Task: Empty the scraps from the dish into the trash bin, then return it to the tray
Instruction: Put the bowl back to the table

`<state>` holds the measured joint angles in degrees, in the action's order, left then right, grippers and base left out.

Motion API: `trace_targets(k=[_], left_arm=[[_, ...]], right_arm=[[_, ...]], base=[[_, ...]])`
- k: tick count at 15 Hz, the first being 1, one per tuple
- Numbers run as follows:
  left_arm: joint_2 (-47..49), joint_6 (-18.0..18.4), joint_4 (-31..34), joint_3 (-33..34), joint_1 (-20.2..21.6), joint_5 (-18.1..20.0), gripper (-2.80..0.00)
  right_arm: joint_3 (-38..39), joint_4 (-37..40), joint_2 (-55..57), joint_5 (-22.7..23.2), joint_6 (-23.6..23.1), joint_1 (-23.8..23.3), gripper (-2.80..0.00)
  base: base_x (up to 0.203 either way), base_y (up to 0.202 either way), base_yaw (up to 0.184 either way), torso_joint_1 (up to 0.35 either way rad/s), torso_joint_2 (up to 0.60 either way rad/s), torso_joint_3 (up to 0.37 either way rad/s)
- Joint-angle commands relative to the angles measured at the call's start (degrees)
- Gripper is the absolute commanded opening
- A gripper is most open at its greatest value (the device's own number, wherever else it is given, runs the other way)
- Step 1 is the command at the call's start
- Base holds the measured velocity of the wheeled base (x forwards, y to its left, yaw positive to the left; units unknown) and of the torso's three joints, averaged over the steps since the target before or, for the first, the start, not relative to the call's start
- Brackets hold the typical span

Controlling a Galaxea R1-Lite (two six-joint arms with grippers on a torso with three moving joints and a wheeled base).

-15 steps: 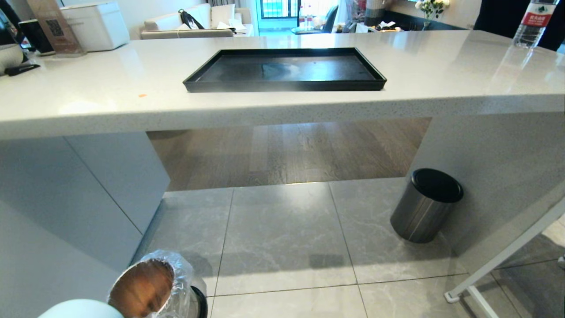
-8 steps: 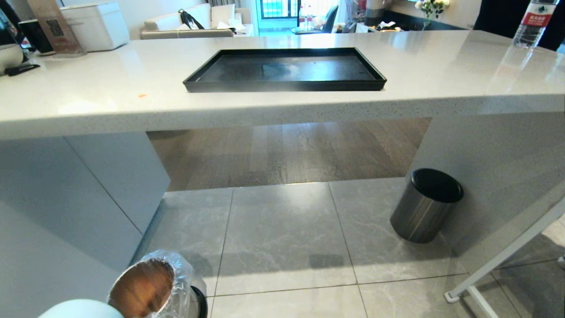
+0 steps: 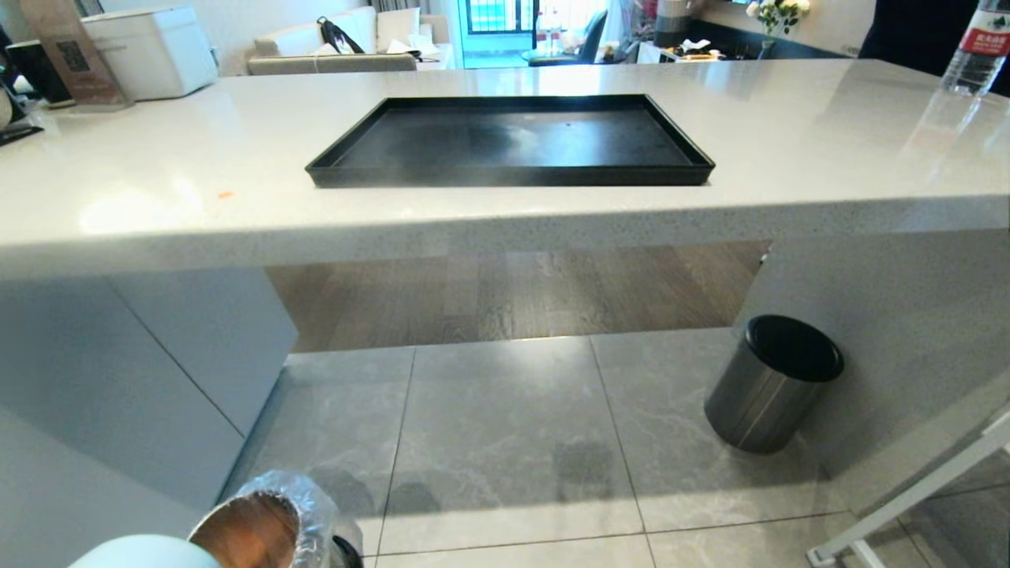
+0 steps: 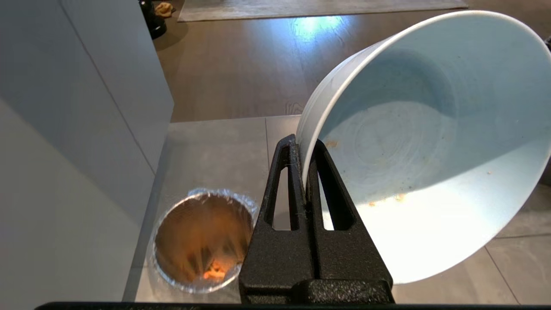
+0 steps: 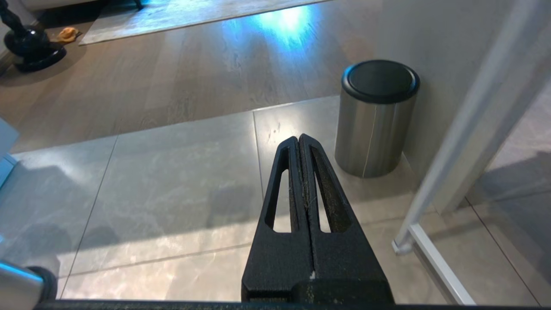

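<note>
The bowl [image 4: 422,142] is held by the left gripper [image 4: 304,148], whose two black fingers are clenched on the rim, one inside and one outside the wall. In the left wrist view the bowl fills the right side of the frame, tilted with its opening facing the camera; only a few small orange smears and crumbs are seen on its pale blue inside. In the head view only a sliver of the bowl [image 3: 146,552] is shown at the bottom left edge.

The trash bin [image 4: 202,241] is seen at the lower left of the left wrist view, standing on the grey floor tiles beside a pale cabinet wall. It is lined with a crinkled clear bag, and orange scraps [image 4: 214,271] lie at its coppery bottom. In the head view the bin [image 3: 264,525] sits at the bottom left, just beside the bowl's edge.

The black tray [image 3: 509,142] lies on the white counter [image 3: 828,150] in the upper middle of the head view, with nothing on it.

The right gripper [image 5: 300,142] is pressed shut on nothing, hanging over the floor tiles. A steel bin [image 5: 374,118] with a black top stands at the upper right of that view.
</note>
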<state>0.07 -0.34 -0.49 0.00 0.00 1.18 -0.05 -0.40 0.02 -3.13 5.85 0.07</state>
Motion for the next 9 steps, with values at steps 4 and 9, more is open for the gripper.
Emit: trace_targets(k=[4, 9], left_arm=[[0.01, -0.01, 0.04, 0.00, 0.00, 0.05, -2.80], [0.01, -0.01, -0.04, 0.00, 0.00, 0.05, -2.80]], right_arm=[[-0.04, -0.04, -0.02, -0.03, 0.04, 0.01, -2.80], [-0.04, -0.04, -0.02, -0.03, 0.04, 0.01, -2.80]], base=[[0.171, 0.000, 0.002, 0.007, 0.00, 0.004], [0.000, 0.000, 0.000, 0.000, 0.00, 0.000]])
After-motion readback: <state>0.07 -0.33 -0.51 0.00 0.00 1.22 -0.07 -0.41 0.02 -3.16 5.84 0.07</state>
